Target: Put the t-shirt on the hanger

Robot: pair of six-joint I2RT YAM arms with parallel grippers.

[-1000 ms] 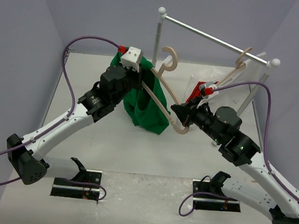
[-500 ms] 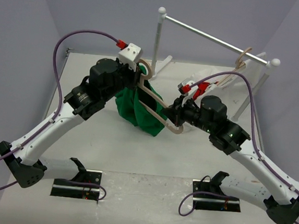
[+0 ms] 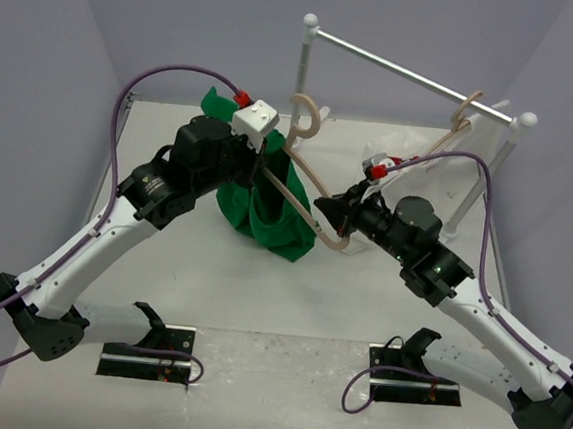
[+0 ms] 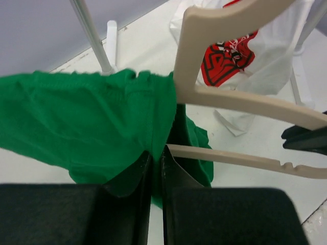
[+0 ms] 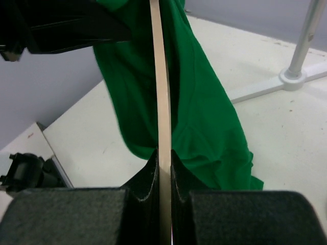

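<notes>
Above the white table [image 3: 161, 274] between lilac walls [image 3: 183, 15], the left gripper [image 4: 157, 158] pinches the green t-shirt [image 4: 76, 117], the right gripper [image 5: 164, 158] clamps the tan hanger [image 5: 161, 92].

— What stands at the back?
— A white clothes rack [image 3: 419, 79], one rail between two posts, with its feet on the pale table [image 3: 192, 266].
— Anything hanging from it?
— A wooden hanger [image 3: 465, 110] is hooked near the rail's right end. It carries a white garment [image 3: 401, 149] with a red print that hangs below the rail.
</notes>
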